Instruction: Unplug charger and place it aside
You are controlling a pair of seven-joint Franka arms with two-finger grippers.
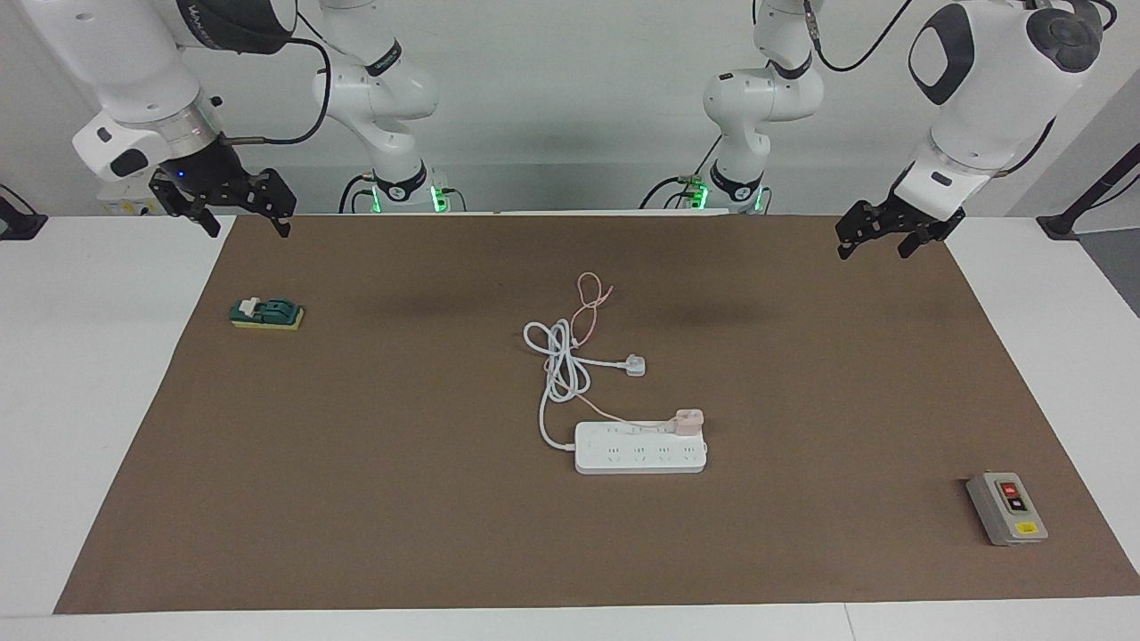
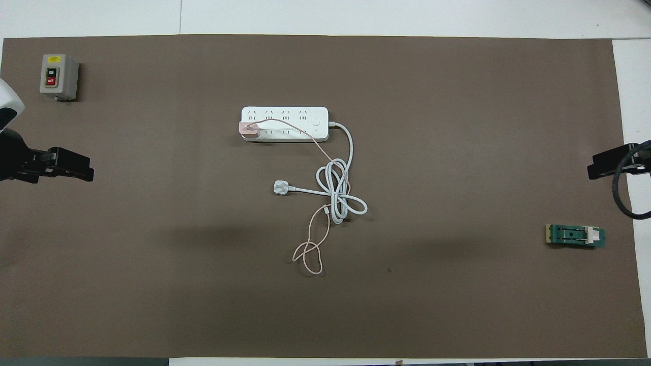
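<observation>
The pale-pink charger (image 1: pixel 688 420) (image 2: pixel 249 129) is plugged into the white power strip (image 1: pixel 639 454) (image 2: pixel 285 116), at the strip's end toward the left arm's end of the table. Its thin pink cable (image 1: pixel 590 298) (image 2: pixel 310 251) runs toward the robots and ends in a loose loop on the mat. My left gripper (image 1: pixel 875 247) (image 2: pixel 84 172) is open and empty, raised over the mat's edge at the left arm's end. My right gripper (image 1: pixel 245 227) (image 2: pixel 596 170) is open and empty, raised over the mat's edge at the right arm's end. Both are well apart from the charger.
A white three-pin plug (image 1: pixel 635 365) (image 2: pixel 280 187) with a coiled thick white cord (image 1: pixel 559 361) (image 2: pixel 338 195) lies nearer to the robots than the strip. A grey switch box (image 1: pixel 1006 507) (image 2: pixel 58 76) and a green knife switch (image 1: pixel 265 312) (image 2: pixel 575 235) sit on the brown mat (image 1: pixel 401 499).
</observation>
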